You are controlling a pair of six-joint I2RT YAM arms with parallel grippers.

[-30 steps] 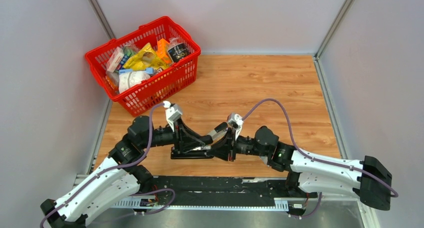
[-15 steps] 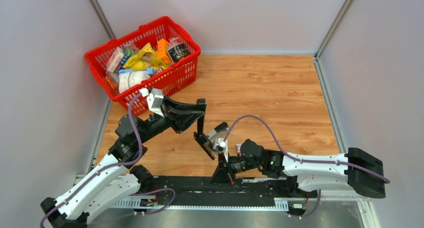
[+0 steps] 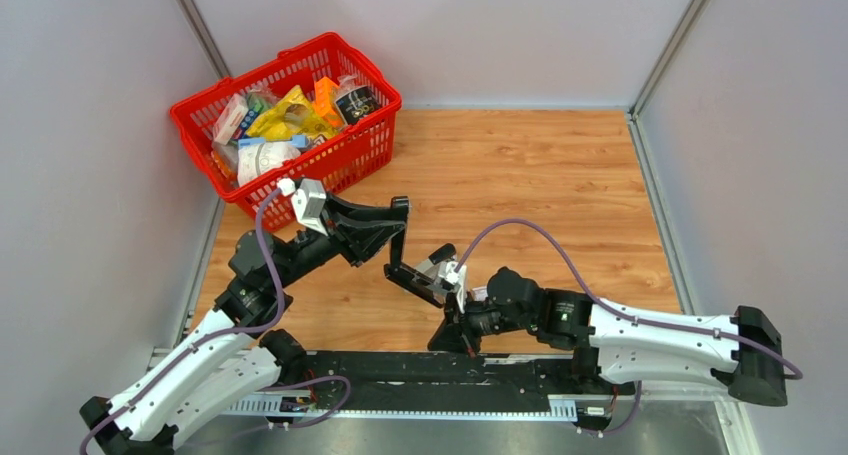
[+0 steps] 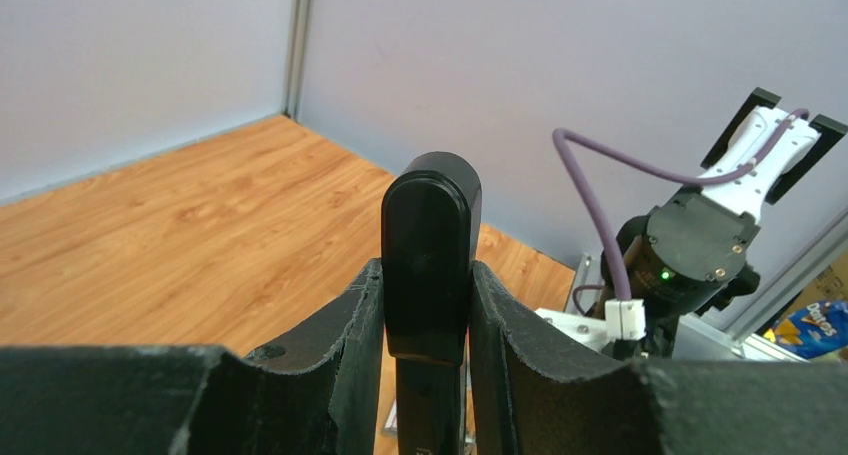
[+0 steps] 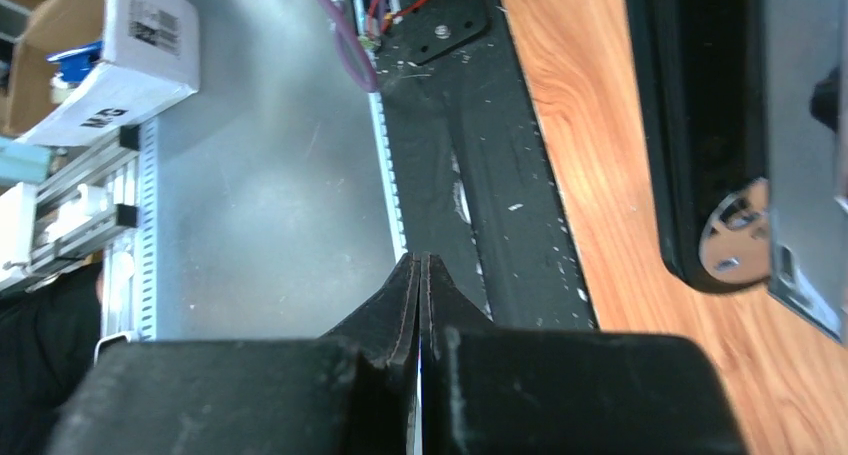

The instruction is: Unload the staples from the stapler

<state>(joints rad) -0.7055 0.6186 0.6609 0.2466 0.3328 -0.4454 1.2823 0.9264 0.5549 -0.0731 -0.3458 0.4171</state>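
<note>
My left gripper (image 3: 399, 218) is shut on the black top arm of the stapler (image 3: 418, 275) and holds it in the air above the wooden table. The stapler hangs open, with its silver magazine and base pointing toward the right arm. In the left wrist view the black arm (image 4: 431, 245) stands upright between my fingers (image 4: 350, 325). My right gripper (image 3: 453, 342) is shut and points down at the black rail, just below the stapler. In the right wrist view its fingertips (image 5: 408, 275) press together with nothing showing between them, and the stapler (image 5: 720, 135) is at the upper right. No staples are visible.
A red basket (image 3: 300, 190) full of packages stands at the back left. A black rail (image 3: 380, 367) runs along the near edge, with pale flecks on it (image 5: 515, 207). Grey walls close in both sides. A white box (image 5: 150, 55) lies off the table.
My left gripper lifted the stapler higher and swung it up and back, so it now hangs open. My right gripper pulled away from it toward the near rail and closed.
</note>
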